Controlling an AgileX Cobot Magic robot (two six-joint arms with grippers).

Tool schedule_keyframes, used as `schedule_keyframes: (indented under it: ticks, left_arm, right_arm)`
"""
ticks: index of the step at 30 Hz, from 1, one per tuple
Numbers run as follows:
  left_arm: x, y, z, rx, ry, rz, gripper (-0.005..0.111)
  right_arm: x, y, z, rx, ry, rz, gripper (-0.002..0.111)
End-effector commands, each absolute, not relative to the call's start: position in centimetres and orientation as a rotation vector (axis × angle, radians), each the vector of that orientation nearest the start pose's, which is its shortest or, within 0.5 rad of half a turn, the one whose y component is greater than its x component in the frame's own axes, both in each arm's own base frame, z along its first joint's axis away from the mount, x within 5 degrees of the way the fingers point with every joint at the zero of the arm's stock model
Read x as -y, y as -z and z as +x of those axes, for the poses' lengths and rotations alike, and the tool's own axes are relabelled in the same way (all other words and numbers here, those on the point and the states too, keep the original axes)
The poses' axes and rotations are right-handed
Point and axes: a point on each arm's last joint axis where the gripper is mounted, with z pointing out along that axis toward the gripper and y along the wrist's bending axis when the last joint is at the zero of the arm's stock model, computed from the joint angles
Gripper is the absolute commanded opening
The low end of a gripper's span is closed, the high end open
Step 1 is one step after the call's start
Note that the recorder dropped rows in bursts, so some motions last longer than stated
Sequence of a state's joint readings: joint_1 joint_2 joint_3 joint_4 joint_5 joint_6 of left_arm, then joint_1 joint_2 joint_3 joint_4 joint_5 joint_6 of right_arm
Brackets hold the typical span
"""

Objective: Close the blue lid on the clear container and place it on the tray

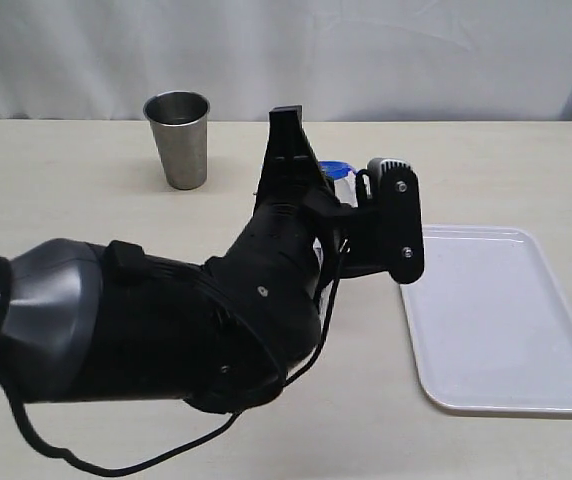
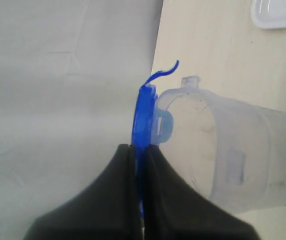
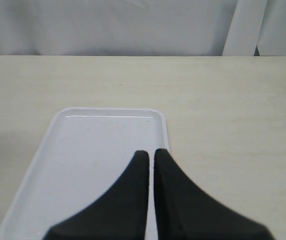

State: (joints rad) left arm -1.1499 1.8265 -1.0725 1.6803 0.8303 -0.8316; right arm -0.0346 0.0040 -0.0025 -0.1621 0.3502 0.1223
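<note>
In the left wrist view my left gripper [image 2: 138, 146] is shut on the blue lid [image 2: 143, 115], which shows edge-on with one flap tab curled outward. The lid stands right at the open mouth of the clear container [image 2: 233, 150]; whether it is seated on the rim I cannot tell. In the exterior view the left arm hides most of the container, and only a bit of the blue lid [image 1: 336, 165] shows. The white tray [image 1: 496, 320] lies to the right of the arm. My right gripper [image 3: 151, 151] is shut with nothing in it, above the tray [image 3: 93, 150].
A grey steel cup [image 1: 178, 140] stands upright at the back left of the table. A white curtain hangs behind the table's far edge. The left arm's bulk fills the lower left of the exterior view.
</note>
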Motion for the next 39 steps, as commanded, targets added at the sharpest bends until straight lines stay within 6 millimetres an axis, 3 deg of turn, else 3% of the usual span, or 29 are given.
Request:
schedule_keyframes:
  ticks: [1, 14, 26, 39]
  left_arm:
    - [31.1, -22.3, 21.0, -1.440, -0.654, 1.403, 0.000]
    - [30.5, -22.8, 21.3, -1.425, -0.756, 1.367, 0.000]
    - [30.9, -23.2, 21.4, -1.369, -0.741, 1.335, 0.000]
    - [29.6, -23.3, 23.0, -1.409, -0.791, 1.292, 0.000]
  right_arm:
    - [0.7, -18.2, 5.3, -1.828, 0.096, 0.039, 0.005]
    - [0.7, -18.2, 5.3, -1.828, 0.096, 0.039, 0.005]
    - [0.7, -18.2, 5.3, -1.828, 0.096, 0.039, 0.005]
    - [0.7, -18.2, 5.3, -1.828, 0.096, 0.039, 0.005]
